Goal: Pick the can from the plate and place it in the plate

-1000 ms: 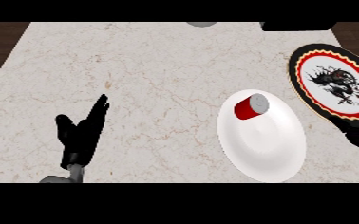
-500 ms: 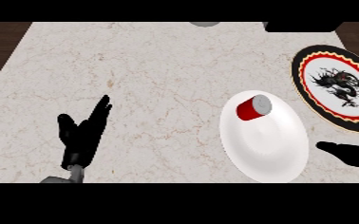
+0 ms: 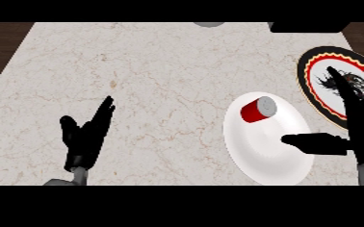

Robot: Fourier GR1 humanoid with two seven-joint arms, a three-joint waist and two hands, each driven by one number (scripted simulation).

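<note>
A red can (image 3: 256, 109) with a grey lid lies on its side on the upper part of a white plate (image 3: 272, 151). To its right, at the counter's edge, sits a black plate (image 3: 321, 84) with a red and yellow rim and a dark dragon figure. My right hand (image 3: 334, 139) is open at the right edge, thumb over the white plate's right side, fingers reaching up across the black plate; it is right of the can and apart from it. My left hand (image 3: 84, 140) rests open at the lower left, fingers up.
The counter (image 3: 156, 77) is pale marble, with dark wood past its left edge. A grey round object (image 3: 207, 24) and a black object (image 3: 305, 27) show at the far edge.
My right hand has come in from the lower right and risen over the white plate's right side and the black plate. The can, plates and left hand have not moved.
</note>
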